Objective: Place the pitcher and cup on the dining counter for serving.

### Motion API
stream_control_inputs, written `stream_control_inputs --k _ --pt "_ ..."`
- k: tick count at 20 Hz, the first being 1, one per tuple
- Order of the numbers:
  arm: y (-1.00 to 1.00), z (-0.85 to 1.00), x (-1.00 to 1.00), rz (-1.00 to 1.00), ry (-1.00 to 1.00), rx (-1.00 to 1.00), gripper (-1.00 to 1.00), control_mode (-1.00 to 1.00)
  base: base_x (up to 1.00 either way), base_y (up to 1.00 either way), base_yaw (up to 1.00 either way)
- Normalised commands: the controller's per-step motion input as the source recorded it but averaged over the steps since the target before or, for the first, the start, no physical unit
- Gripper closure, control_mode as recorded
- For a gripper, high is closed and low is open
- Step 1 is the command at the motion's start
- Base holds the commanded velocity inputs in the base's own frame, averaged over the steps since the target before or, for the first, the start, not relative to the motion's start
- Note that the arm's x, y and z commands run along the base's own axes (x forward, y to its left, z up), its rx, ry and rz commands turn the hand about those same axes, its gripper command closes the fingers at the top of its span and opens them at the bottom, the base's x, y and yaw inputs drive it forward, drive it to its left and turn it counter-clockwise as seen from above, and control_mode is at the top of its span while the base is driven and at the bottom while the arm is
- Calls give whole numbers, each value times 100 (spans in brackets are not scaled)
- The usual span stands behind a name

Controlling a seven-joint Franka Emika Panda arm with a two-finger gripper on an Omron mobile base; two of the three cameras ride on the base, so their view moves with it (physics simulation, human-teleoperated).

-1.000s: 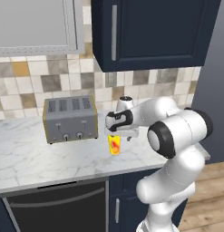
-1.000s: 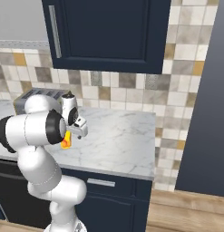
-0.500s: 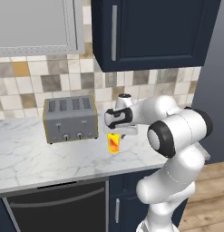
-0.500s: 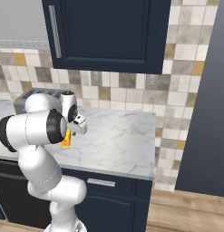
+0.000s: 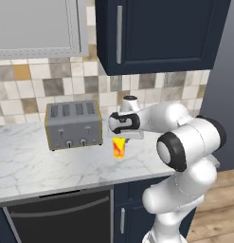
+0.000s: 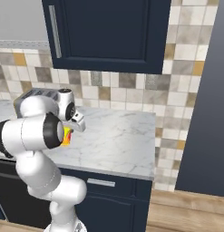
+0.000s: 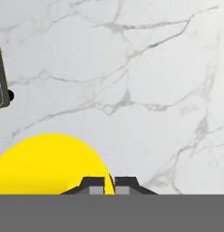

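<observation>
The yellow cup [image 5: 119,147] with orange-red blotches hangs upright under my gripper [image 5: 121,138], low over the marble worktop [image 5: 38,166]. In the right base view the cup [image 6: 66,136] peeks out beside my arm, below the gripper [image 6: 70,130]. Its yellow top [image 7: 45,163] sits at the lower left of the hand view. There the fingertips of the gripper [image 7: 109,186] stand close together, pinching its rim, so the gripper is shut on the cup. The pitcher and the dining counter are out of view.
A silver toaster [image 5: 73,124] stands on the worktop just left of the cup. Navy wall cabinets [image 5: 161,33] hang above a tiled backsplash. The worktop ends short of a dark wall [image 6: 204,113] on the right. An oven front [image 5: 57,216] lies below the counter edge.
The gripper has risen slightly with the cup in it. The toaster and the rest of the scene stay where they were.
</observation>
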Motion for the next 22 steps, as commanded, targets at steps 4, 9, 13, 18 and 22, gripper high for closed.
stream_control_inputs --k 4,9,13,18,22 --pt "-2 52 -48 0 -26 0 100 -100 0 0 0" --pt "-14 87 -56 0 -37 0 100 -100 0 0 0" --pt "-32 86 -59 0 -46 0 100 -100 0 0 0" --pt "-28 72 -41 0 -41 0 100 -100 0 0 0" --pt "-28 41 -50 7 -28 0 100 100 -24 -8 10"
